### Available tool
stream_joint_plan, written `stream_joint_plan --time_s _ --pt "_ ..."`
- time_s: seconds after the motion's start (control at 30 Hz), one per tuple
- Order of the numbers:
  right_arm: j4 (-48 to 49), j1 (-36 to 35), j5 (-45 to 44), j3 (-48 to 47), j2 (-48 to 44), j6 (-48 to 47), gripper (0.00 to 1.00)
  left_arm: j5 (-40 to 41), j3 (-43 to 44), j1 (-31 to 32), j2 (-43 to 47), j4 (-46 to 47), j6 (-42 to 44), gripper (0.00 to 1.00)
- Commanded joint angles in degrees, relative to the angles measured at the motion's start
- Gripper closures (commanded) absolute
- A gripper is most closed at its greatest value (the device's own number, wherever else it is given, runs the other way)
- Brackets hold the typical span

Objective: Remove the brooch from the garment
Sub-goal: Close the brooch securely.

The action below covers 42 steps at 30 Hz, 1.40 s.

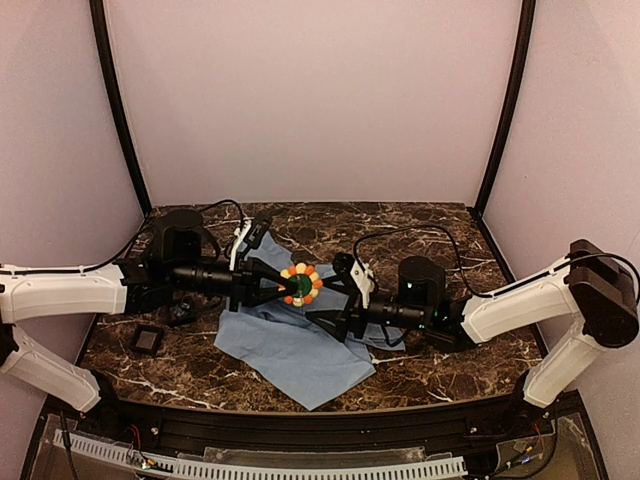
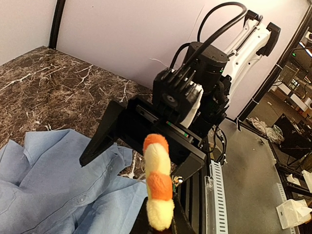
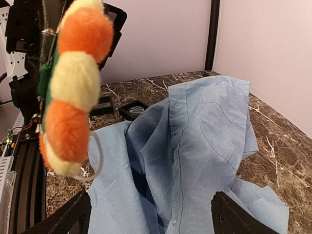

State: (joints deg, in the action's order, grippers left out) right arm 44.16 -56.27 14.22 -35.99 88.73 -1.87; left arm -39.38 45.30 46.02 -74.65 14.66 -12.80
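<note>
- Top external view: the brooch point(image 1: 300, 285) sits between the two arms and above the far edge of the garment point(image 1: 300, 350), which lies crumpled on the counter point(image 1: 420, 230).
  - The left end effector point(image 1: 283, 285) comes in from the left. Its tips meet at the brooch's left side, so it is clenched on the brooch.
  - The right end effector point(image 1: 325, 298) faces it from the right, just beside the brooch. Its jaws are spread wide with nothing in them.
  - The flower's face is turned up toward this camera.
  - The left arm is the nearer one, being the one in contact.
  - A small black square pad point(image 1: 148, 340) lies well apart at the left.
- Left wrist view: the brooch point(image 2: 158, 183) shows edge-on at the bottom centre, right at this arm's own tips.
  - Its long line runs up and down the view.
  - Beyond it is the right end effector point(image 2: 136, 168), with its dark fingers point(image 2: 100, 141) splayed to either side of the brooch.
  - The garment point(image 2: 53, 180) lies lower left with a button showing, and looks apart from the brooch.
- Right wrist view: the brooch point(image 3: 73, 83) is up and to the left, again edge-on, and well outside the span of this arm's own open fingers point(image 3: 68, 219).
  - The garment point(image 3: 204, 136) fills the middle, below and to the right.
  - I cannot tell whether the pin is fully clear of the cloth, though no fabric appears to hang from it.
  - My judgement is that the coming move turns on the right end effector closing in on the brooch, above the shirt.
- No brand, label or readable writing appears in any view.
</note>
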Motion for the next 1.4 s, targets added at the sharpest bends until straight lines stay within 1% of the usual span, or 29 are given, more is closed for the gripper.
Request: stream_joint_plan --time_s 0.0,0.2,0.43,0.87,0.93,1.03,1.1,1.27,1.37 --pt "2.3 -0.4 -3.9 -1.2 0.9 -1.0 0.15 -1.3 2.1 0.5 -0.5 -1.8 -0.4 0.99" --pt "1.0 -1.1 1.7 -2.2 0.9 -1.9 0.14 -0.9 2.3 0.6 -1.0 -2.3 0.0 0.99" --pt "1.1 -1.4 2.4 -1.6 -1.2 -1.0 0.14 -0.7 2.5 0.6 -1.9 -2.5 -0.1 0.99" --pt "1.3 -1.4 8.6 -1.8 -2.2 0.2 0.16 -1.1 2.9 0.6 -2.9 -2.8 0.3 0.99" --pt "1.5 -1.4 8.6 -1.9 -2.5 0.5 0.19 -1.5 3.0 0.6 -3.0 -2.9 0.5 0.99" --pt "0.7 -1.4 9.0 -2.5 -2.6 1.3 0.29 -2.0 3.2 0.6 -3.3 -3.4 0.9 0.99" --pt "0.3 -1.3 8.7 -2.9 -2.5 1.8 0.33 -2.4 3.3 0.6 -3.6 -3.4 0.9 0.99" --pt "0.5 -1.3 8.1 -3.2 -2.3 1.9 0.37 -3.0 3.4 0.6 -3.9 -3.4 0.9 0.99" --pt "0.7 -1.3 8.0 -3.6 -2.0 3.6 0.37 -3.2 3.5 0.6 -4.2 -3.4 1.1 0.99"
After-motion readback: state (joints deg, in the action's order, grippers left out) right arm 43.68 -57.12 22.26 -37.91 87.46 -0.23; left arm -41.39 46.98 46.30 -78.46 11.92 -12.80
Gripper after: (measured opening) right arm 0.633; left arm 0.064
